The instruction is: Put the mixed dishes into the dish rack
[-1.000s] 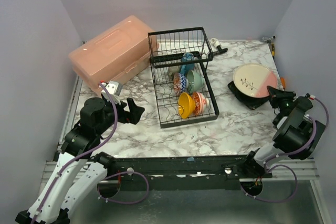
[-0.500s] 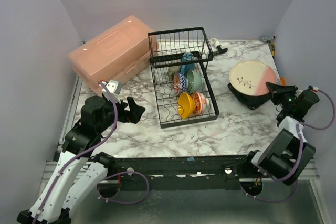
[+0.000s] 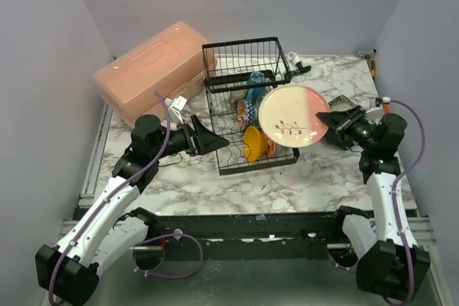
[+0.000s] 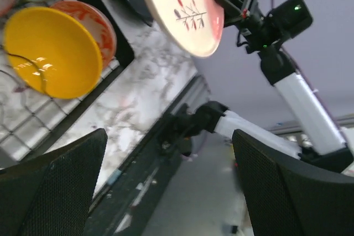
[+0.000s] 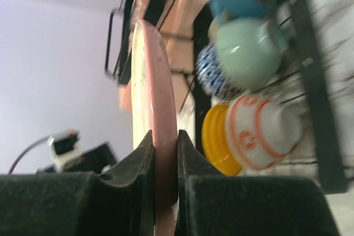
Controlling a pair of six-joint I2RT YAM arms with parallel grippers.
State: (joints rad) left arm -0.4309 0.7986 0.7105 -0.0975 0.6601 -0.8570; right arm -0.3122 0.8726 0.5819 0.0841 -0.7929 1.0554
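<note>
My right gripper (image 3: 331,120) is shut on the rim of the large pink-cream plate (image 3: 292,115). The plate hangs tilted in the air over the right side of the black wire dish rack (image 3: 244,54). In the right wrist view the plate's edge (image 5: 156,98) stands clamped between the pads of the right gripper (image 5: 165,153). Mint green (image 5: 249,42), blue-patterned (image 5: 213,78), yellow (image 5: 214,139) and red-patterned (image 5: 265,131) bowls stand in the rack. My left gripper (image 3: 215,139) is open and empty at the rack's left side. The dark plate (image 3: 345,105) lies partly hidden behind the right gripper.
A salmon-pink plastic box (image 3: 153,73) sits at the back left, close to the rack. A small white and black fitting sits at the rack's back right corner. The side walls close in on both sides of the marble table (image 3: 308,177).
The right arm lifted the pink-cream plate off the dark plate and swung it left over the rack. The left arm reached right toward the rack's left side, gripper still open.
</note>
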